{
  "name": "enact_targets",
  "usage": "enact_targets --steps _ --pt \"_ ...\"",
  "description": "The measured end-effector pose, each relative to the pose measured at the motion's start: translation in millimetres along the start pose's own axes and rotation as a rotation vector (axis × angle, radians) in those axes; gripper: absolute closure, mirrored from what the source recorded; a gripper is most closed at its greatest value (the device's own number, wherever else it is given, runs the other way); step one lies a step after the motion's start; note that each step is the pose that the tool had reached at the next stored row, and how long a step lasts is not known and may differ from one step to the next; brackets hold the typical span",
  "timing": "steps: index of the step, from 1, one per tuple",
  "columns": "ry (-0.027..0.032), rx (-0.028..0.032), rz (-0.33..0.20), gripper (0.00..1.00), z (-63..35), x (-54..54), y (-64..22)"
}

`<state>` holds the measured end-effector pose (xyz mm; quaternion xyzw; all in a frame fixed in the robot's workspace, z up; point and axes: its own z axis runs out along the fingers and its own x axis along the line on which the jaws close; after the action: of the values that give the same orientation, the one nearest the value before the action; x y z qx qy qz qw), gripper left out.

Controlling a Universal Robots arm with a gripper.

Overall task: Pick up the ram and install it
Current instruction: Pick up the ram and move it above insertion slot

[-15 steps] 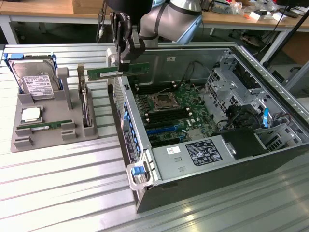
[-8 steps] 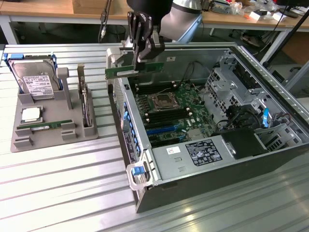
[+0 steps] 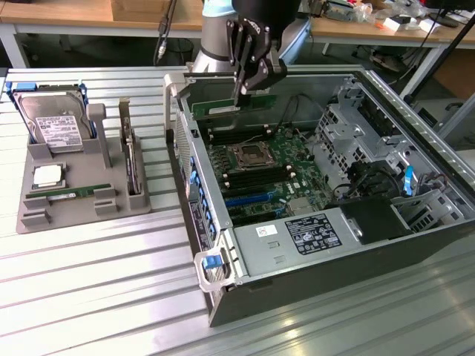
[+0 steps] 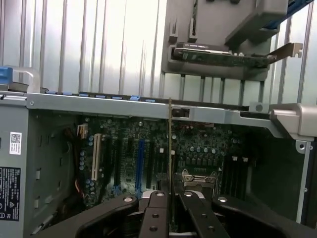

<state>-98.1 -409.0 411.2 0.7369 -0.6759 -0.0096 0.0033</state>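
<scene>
Open computer case (image 3: 312, 285), centre right | motherboard (image 3: 260, 167) inside | grey tray (image 3: 67, 211), left: hard drive (image 3: 53, 122), CPU chip (image 3: 47, 176), expansion card (image 3: 131, 159) | slatted table (image 3: 111, 297)

A worktable of ribbed, silvery metal slats (image 3: 89, 297) spans the scene, its near part catching bright glare. Along the far side run pale wooden benches (image 3: 67, 11), dark underneath, with black cables (image 3: 162, 37) hanging down. Small clutter (image 3: 386, 18) crowds the benchtop toward the exterior view's right.
</scene>
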Motion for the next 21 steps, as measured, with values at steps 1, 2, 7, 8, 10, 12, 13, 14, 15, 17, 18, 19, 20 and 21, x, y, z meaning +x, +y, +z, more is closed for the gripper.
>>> enact_targets --steps 1,2,7,8,10,12,13,14,15,17,18,19,20,21 --pt "0.0001 -0.0001 0.0 0.87 -0.1 0.4 -5.0" --pt "0.0001 -0.0001 0.0 0.87 -0.2 0.8 -9.3" --pt "0.0001 -0.0001 0.0 0.87 -0.6 2.8 -32.2" --pt "0.0 -0.0001 0.0 0.87 -0.7 3.3 -38.2" --pt "0.0 -0.0001 0.0 0.87 -0.8 3.8 -43.6" --pt "0.0 -0.0001 0.0 0.87 -1.0 4.8 -56.1" --pt "0.0001 -0.0002 0.0 0.87 -1.2 5.3 -61.2" --pt "0.0 -0.0002 0.0 0.87 -1.2 5.6 -64.5" --pt "0.0 -0.0002 0.0 0.87 -1.3 5.9 -68.6" --pt "0.0 -0.0002 0.0 0.87 -1.5 6.9 -79.8" --pt "0.0 -0.0003 0.0 0.87 -1.6 7.3 -85.0" --pt "0.0 -0.0003 0.0 0.87 -1.7 8.0 -92.7" --pt "0.0 -0.0004 0.0 0.87 -1.8 8.6 -99.8" --pt "0.0 -0.0004 0.0 0.87 -1.9 9.0 -105.0"
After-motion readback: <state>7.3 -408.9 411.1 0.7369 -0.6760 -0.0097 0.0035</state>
